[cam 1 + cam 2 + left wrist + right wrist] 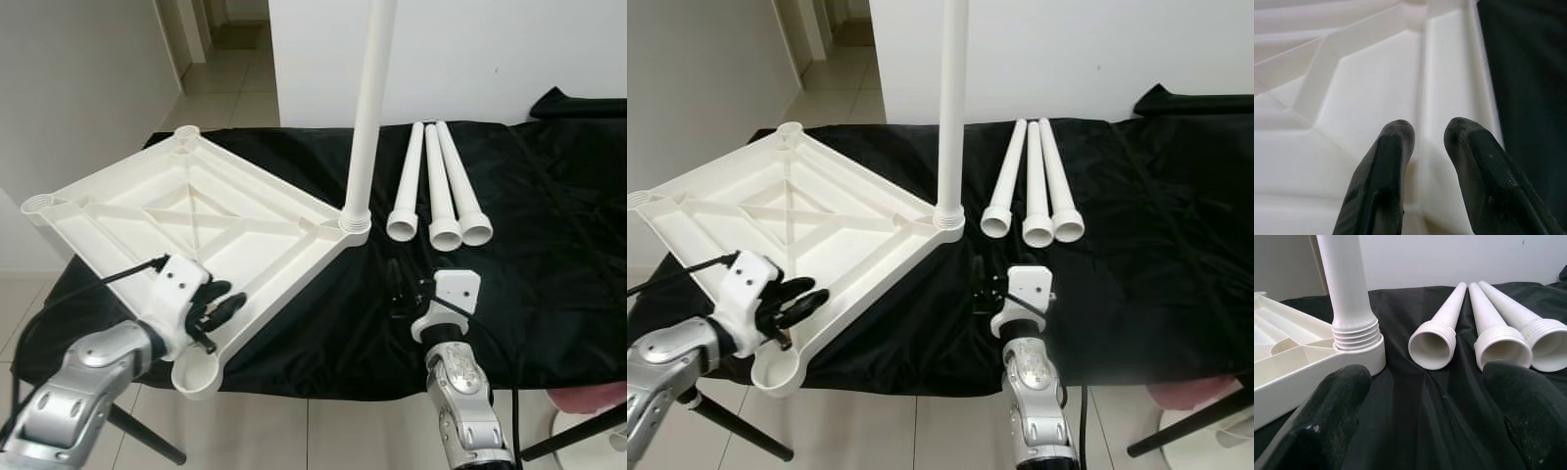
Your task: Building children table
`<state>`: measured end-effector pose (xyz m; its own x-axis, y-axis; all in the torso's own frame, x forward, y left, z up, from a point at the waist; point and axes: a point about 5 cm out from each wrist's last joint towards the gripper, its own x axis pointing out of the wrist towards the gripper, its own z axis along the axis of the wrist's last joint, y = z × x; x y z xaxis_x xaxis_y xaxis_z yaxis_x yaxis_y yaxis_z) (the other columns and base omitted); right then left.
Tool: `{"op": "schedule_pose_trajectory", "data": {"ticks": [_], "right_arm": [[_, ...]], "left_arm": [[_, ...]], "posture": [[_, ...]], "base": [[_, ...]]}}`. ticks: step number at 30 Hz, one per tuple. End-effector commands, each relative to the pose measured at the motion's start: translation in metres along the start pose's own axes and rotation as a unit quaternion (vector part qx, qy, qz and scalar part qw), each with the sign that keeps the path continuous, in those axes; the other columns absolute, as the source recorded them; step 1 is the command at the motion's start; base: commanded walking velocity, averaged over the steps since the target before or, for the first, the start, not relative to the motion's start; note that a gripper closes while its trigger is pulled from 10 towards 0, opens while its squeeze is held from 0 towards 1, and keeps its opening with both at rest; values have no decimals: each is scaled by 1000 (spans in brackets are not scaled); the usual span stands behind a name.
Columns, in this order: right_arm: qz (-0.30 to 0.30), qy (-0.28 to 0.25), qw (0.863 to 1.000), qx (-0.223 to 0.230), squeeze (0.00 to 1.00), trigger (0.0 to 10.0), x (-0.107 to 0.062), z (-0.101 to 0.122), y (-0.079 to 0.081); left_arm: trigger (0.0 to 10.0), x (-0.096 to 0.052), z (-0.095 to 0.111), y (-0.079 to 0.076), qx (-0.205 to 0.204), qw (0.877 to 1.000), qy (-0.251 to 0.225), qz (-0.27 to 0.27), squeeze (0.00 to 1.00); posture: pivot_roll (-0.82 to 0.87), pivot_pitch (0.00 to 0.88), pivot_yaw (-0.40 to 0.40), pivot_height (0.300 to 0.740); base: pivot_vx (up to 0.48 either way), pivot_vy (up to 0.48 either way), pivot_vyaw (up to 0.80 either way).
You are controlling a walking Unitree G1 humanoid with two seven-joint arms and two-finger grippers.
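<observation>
The white tabletop lies upside down on the black-covered table, its left and front corners hanging past the edge. One white leg stands upright in the right corner socket. Three loose legs lie side by side to its right, open ends toward me. My left gripper is at the tabletop's front rim, its fingers open over a raised rib. My right gripper hovers low over the cloth in front of the loose legs, open wide with nothing between its fingers.
An empty corner socket juts over the table's front edge beside my left arm. Dark fabric is bunched at the back right. A pink thing and black stand legs are on the tiled floor.
</observation>
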<state>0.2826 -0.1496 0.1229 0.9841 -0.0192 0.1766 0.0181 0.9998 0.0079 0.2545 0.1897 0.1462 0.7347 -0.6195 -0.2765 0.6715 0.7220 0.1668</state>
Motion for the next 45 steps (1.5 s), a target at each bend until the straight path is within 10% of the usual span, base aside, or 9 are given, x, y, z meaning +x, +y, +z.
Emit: {"op": "schedule_pose_trajectory", "data": {"ticks": [1, 21, 45], "right_arm": [[-2, 17, 1000, 7, 0, 10000, 3, -5, 2], [13, 48, 999, -6, 0, 10000, 14, -12, 9], [-1, 57, 998, -8, 0, 10000, 6, -16, 6]], "left_arm": [[10000, -8, -5, -4, 10, 994, 15, -106, 0], [10000, -23, -51, -10, 100, 980, 124, -119, 0], [10000, 26, -23, -65, 33, 988, 8, -148, 0]], "posture": [[20, 0, 63, 740], [28, 0, 51, 740], [-3, 9, 67, 740]], "base": [[0, 0, 0], [0, 0, 0], [0, 0, 0]]}}
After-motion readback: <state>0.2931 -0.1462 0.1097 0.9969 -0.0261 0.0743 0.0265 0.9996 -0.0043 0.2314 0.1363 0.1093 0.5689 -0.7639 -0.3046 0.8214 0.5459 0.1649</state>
